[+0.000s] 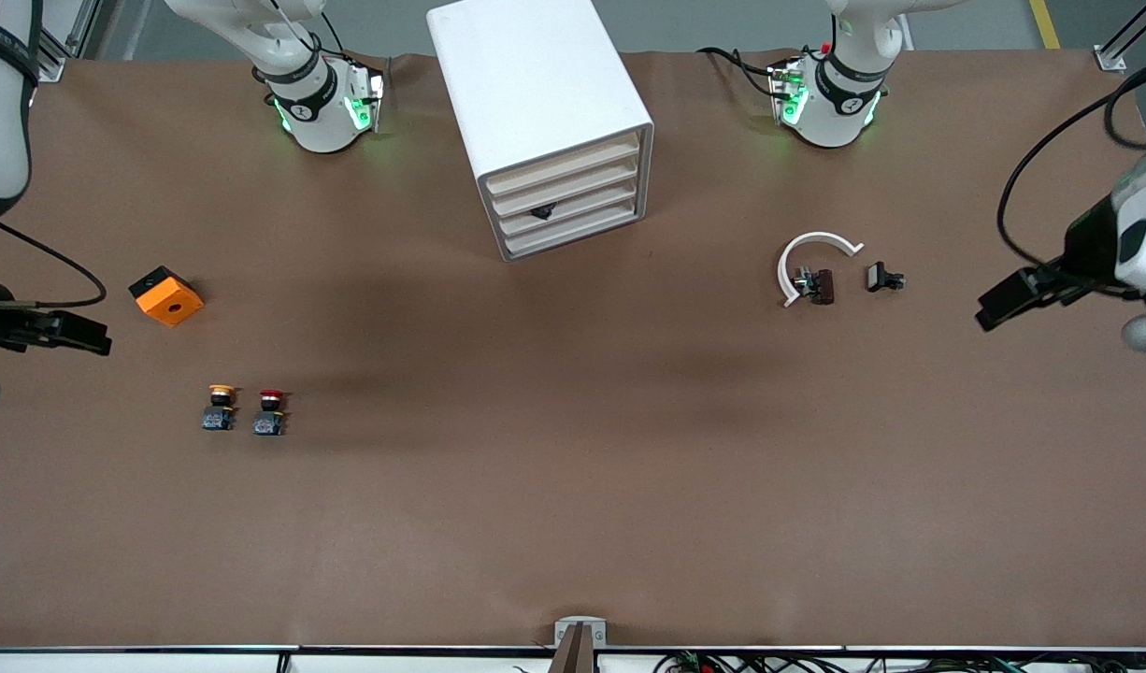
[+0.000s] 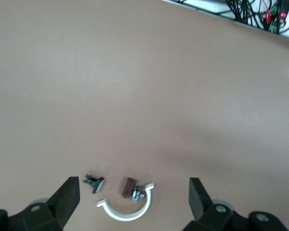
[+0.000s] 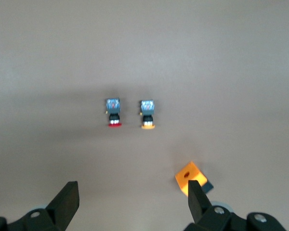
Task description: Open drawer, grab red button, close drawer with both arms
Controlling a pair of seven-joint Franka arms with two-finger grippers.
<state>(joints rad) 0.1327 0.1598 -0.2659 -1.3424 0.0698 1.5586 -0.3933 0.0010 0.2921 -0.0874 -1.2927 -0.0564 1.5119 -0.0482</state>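
The white cabinet [image 1: 536, 93] stands at the table's back middle with all four drawers shut. The drawer [image 1: 566, 180] is second from top. The red-capped button [image 1: 270, 412] stands on the table toward the right arm's end, beside an orange-yellow-capped button [image 1: 220, 408]. Both show in the right wrist view, the red-capped button [image 3: 114, 113] and the orange-yellow one [image 3: 147, 114]. My right gripper [image 1: 73, 334] [image 3: 132, 192] is open and empty, in the air at the right arm's end. My left gripper [image 1: 1008, 304] [image 2: 133, 187] is open and empty, in the air at the left arm's end.
An orange block [image 1: 166, 296] [image 3: 190, 177] lies beside the right gripper. A white arc [image 1: 809, 259] [image 2: 127, 209], a small brown part [image 1: 821, 286] [image 2: 128, 187] and a small black part [image 1: 883, 278] [image 2: 94, 182] lie toward the left arm's end. A small black thing [image 1: 542, 212] shows on the cabinet front.
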